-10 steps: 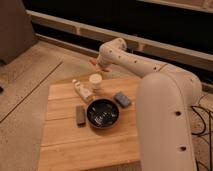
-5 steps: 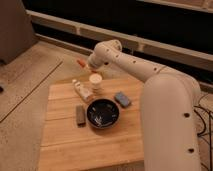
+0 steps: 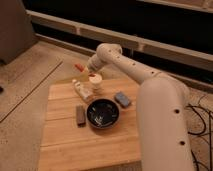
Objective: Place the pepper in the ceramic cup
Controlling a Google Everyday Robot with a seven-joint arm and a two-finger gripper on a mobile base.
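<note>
- Gripper (image 3: 86,68) held at the far end of the white arm (image 3: 150,90), above the back edge of the wooden table (image 3: 65,145), just up and left of the ceramic cup (image 3: 95,83).
- Closed on the pepper (image 3: 79,66), by the look of it: orange-red tip poking out to the left of the fingers, off the table surface.
- A reddish spot also visible right at the cup's rim; cannot tell whether part of the pepper or something else.
- Cup upright near the table's back edge, with a small white bottle (image 3: 80,90) lying just beside it on the left.
- Wide dark bowl (image 3: 103,113) in front of the cup, near the middle of the table; a dark block (image 3: 80,114) to its left, a grey-blue block (image 3: 122,99) to its right.
- Step in hand, as a judgement: carry phase, pepper lifted and nearly over the cup, not yet inside.
- Next move likely to call for a small shift right and toward the cup's mouth, a tilt bringing the pepper's tip downward, then a release once centred.
- Narrow opening and the nearby bottle leave little margin; a release off-centre could drop the pepper onto the table or tip the cup.
</note>
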